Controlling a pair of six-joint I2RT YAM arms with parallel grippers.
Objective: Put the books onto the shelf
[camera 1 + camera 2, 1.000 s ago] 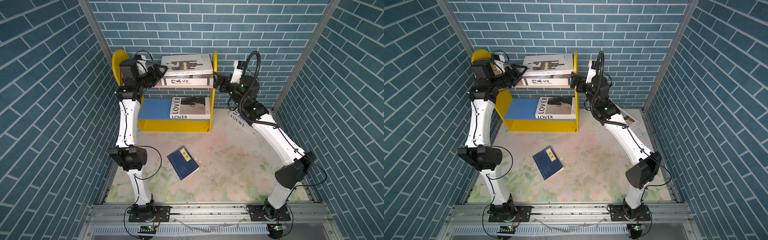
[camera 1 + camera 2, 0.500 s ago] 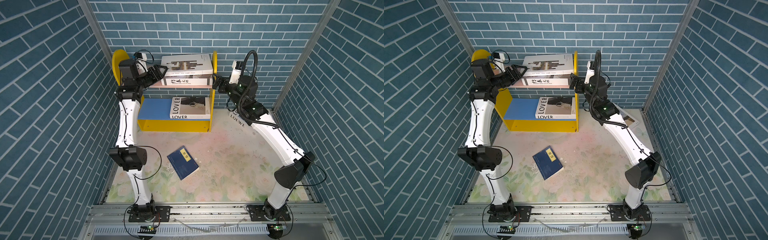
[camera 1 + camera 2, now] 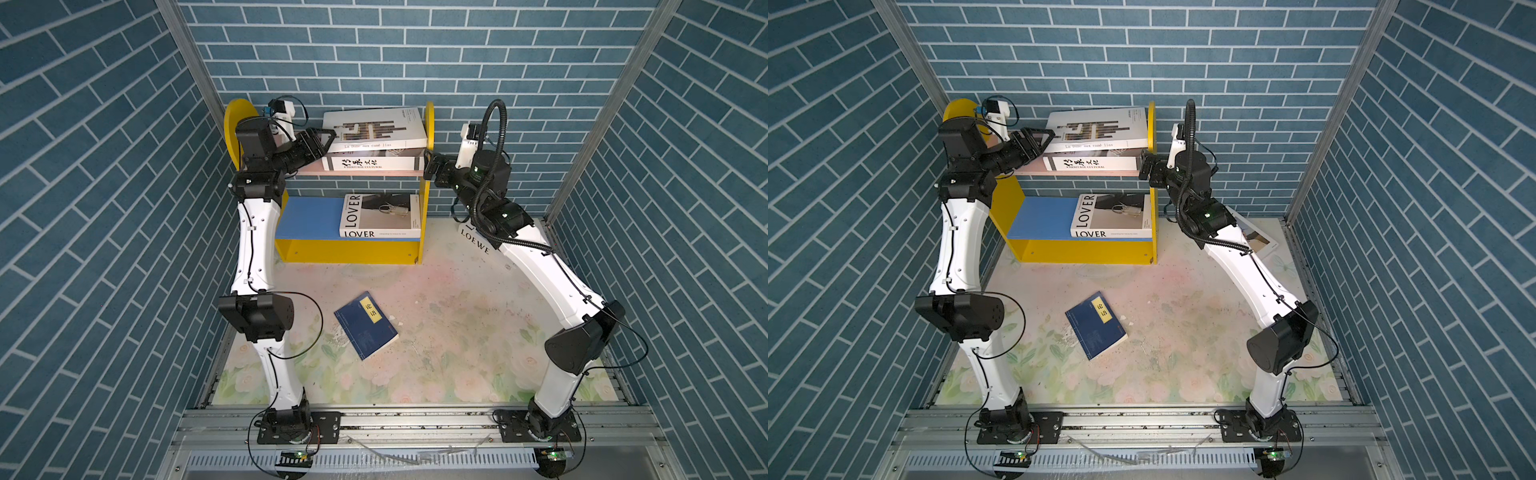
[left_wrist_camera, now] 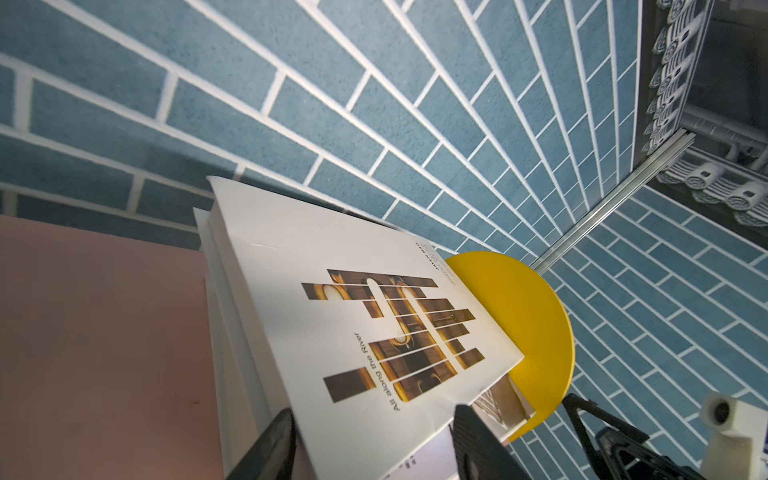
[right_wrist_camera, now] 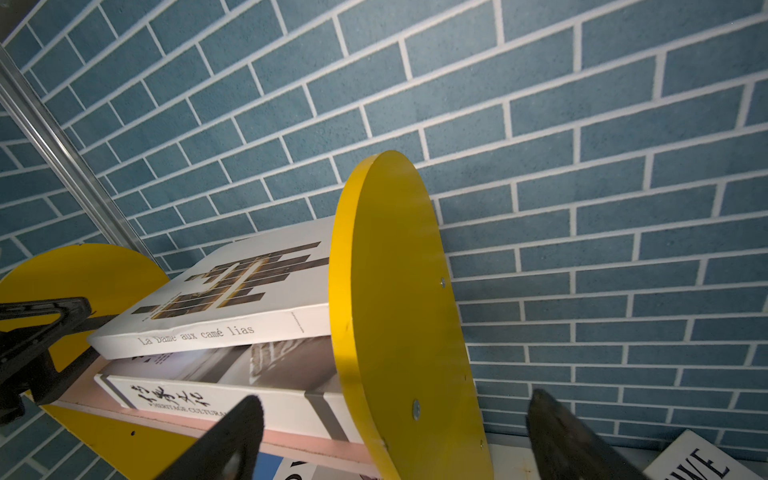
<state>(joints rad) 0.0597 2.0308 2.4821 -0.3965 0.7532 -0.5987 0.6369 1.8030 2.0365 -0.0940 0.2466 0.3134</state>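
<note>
The floral mat (image 3: 440, 332) covers the table, and at its far edge, against the brick wall (image 3: 415, 62), stands the shelf (image 3: 345, 251). Three big white books lie flat on it, each with its long axis running side to side and its spine facing the front.

On the pink upper board (image 4: 104, 332) the Heritage book (image 3: 374, 164) is underneath, its spine printed with brush characters over "HERITAGE CULTURAL". The brown-bar book (image 3: 374, 129) sits on top, a little askew, with a gap under its right end. Its spine reads "La Dame aux camé lias" and its cover "All along the River".

On the blue lower board (image 3: 309, 216) the LOVER book (image 3: 380, 216) is pushed up to the right side panel (image 5: 395, 270), with "LOVER" on both cover and spine. The LOEWE book (image 3: 476, 243) lies on the mat to the right of the shelf, mostly under the right arm.

The navy book (image 3: 365, 328) lies flat mid-mat, well apart from the shelf. Its long axis slants from far left to near right, with its yellow label (image 3: 371, 306) at the far end.

The right gripper (image 3: 431, 165) has its fingers spread wide on either side of that panel, grasping nothing. The left gripper (image 3: 325, 139) has its fingers on either side of the brown-bar book's left end. Whether they pinch it I cannot tell.
</note>
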